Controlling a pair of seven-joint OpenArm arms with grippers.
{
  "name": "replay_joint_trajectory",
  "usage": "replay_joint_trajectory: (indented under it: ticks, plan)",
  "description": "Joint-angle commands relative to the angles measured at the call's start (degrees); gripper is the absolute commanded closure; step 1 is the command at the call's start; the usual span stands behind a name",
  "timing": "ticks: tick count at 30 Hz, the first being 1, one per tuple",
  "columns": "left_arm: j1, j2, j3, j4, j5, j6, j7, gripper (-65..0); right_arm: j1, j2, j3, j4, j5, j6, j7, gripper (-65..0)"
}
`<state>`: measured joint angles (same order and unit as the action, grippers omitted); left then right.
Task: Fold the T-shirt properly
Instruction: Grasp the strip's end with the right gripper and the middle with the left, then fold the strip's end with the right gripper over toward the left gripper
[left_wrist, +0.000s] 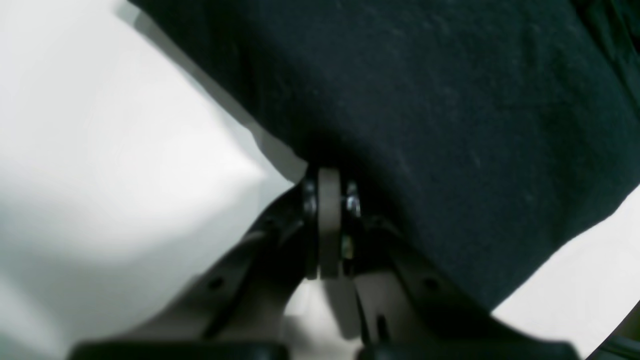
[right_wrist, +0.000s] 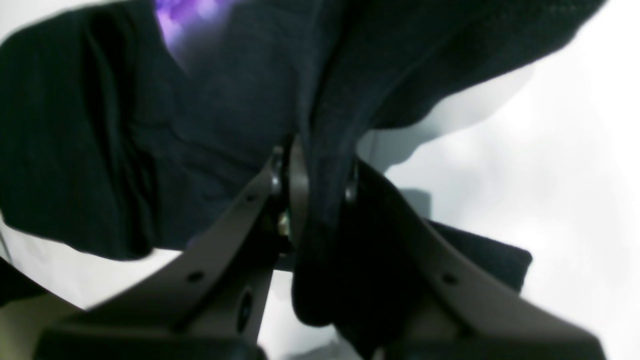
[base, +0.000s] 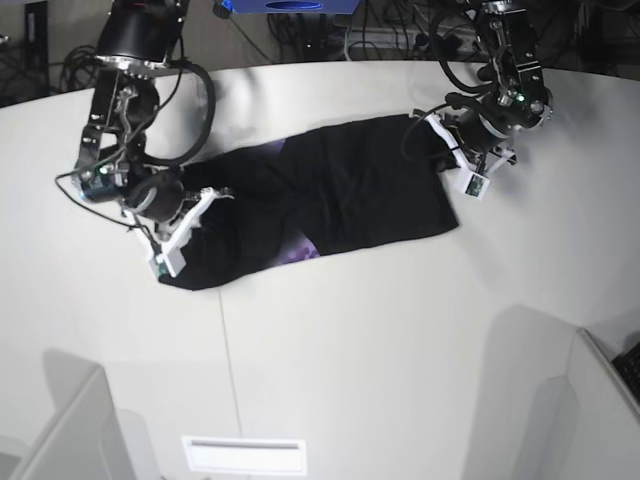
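At nine o'clock on the white table (base: 400, 330), my right claw (right_wrist: 312, 170) is pinched tight on a bunched fold of the black T-shirt (base: 330, 200), which stretches across the table's middle, purple print peeking out. At two o'clock, my left claw (left_wrist: 330, 200) is clamped on its plain edge.

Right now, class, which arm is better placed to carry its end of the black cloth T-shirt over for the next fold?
Right. Its pincer visibly clamps a bunched fold of the black cloth T-shirt; the left pincer pinches only an edge.
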<state>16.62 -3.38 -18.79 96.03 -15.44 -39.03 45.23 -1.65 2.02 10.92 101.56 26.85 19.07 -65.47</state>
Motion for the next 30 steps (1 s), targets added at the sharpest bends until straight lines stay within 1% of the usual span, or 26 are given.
replay_joint_trajectory:
  ticks: [1,3,6,14,18,25,28,30]
  plan:
    - [-0.4,-0.1,0.8,0.5,0.0,0.2,0.3,0.0,0.5,0.0,-1.2,2.0,1.3,-0.5,1.7,0.0]
    - [-0.4,-0.1,1.4,0.5,0.0,1.4,0.3,0.0,-0.4,-0.4,-3.7,3.9,1.3,-1.3,2.2,0.0]
    - [-0.4,-0.1,2.1,0.6,0.0,2.9,0.3,0.0,-1.6,-2.1,-5.8,6.8,1.3,-2.5,2.1,0.0]
    - [-0.1,-0.3,2.0,0.7,0.0,2.9,0.3,0.0,-5.1,-5.8,-10.2,12.5,1.4,-2.7,2.0,0.0]
    - [0.0,-0.4,1.8,0.7,0.0,2.9,0.3,0.0,-6.4,-7.6,-11.9,13.4,1.5,-2.7,2.1,0.0]
    - [1.4,-0.4,1.7,2.3,0.0,2.9,0.3,0.0,-6.5,-9.2,-17.0,13.4,1.6,-2.8,2.6,0.0]
    - [1.6,-0.4,1.7,3.3,0.0,2.9,0.3,0.0,-6.5,-9.3,-18.9,13.3,1.6,-2.8,2.7,0.0]
    - [1.7,-0.4,1.7,3.4,0.0,2.9,0.3,0.0,-6.5,-9.4,-20.4,13.3,1.6,-2.9,4.2,0.0]
